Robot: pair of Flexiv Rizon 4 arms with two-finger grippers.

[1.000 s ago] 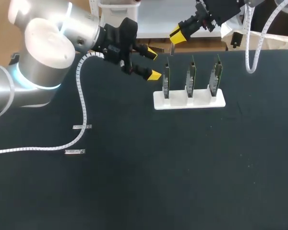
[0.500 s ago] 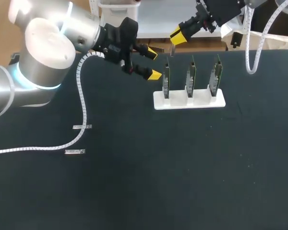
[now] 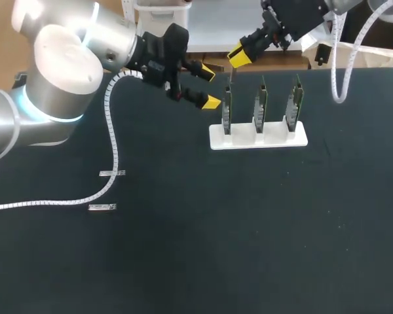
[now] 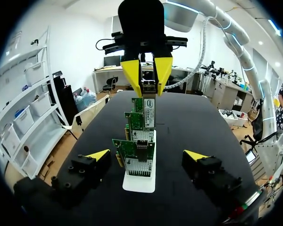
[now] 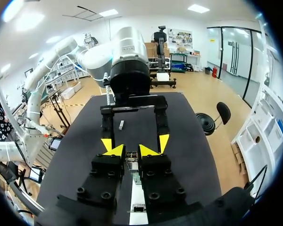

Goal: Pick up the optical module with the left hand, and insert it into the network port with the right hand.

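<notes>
While the right tool (image 3: 240,53) pinched the optical module (image 4: 148,87), long axis vertical, above the network port (image 3: 227,97), the left tool (image 3: 208,85) hung open, empty.

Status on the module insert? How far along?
Done: pickup and handover, judging by the open, empty left gripper and the right gripper shut on the optical module. In hand: that module hangs above the row of network cards in the white stand. Left: lowering it and seating it in a port; no insertion yet.
</notes>
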